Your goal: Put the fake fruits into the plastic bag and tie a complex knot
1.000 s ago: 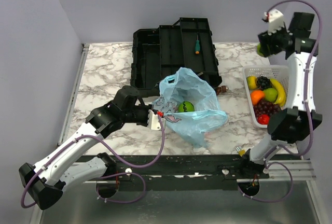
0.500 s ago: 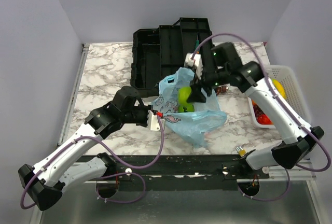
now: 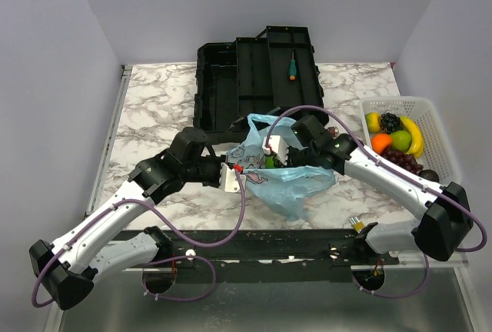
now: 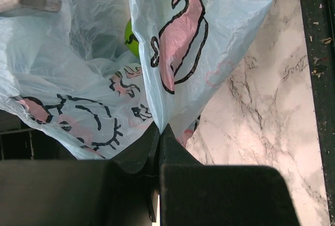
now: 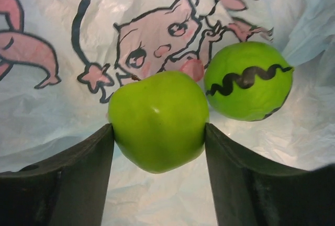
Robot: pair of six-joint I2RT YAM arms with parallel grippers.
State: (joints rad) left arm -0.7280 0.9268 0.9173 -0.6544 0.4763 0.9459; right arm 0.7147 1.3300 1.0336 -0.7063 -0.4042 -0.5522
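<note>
The light-blue plastic bag with the pink cartoon print lies open at the table's middle front. My left gripper is shut on the bag's left rim; the left wrist view shows the jaws pinching the plastic. My right gripper reaches into the bag mouth and is opening around a green round fruit. A second green fruit with a dark wavy line lies on the bag plastic just beside it, and shows in the left wrist view. No knot is in view.
A white mesh basket at the right holds a banana, an orange, grapes and other fruits. An open black toolbox with a green-handled screwdriver stands behind the bag.
My right arm swung from above the basket to the bag carrying the green fruit and has lowered it inside. My left gripper has held the bag rim still.
</note>
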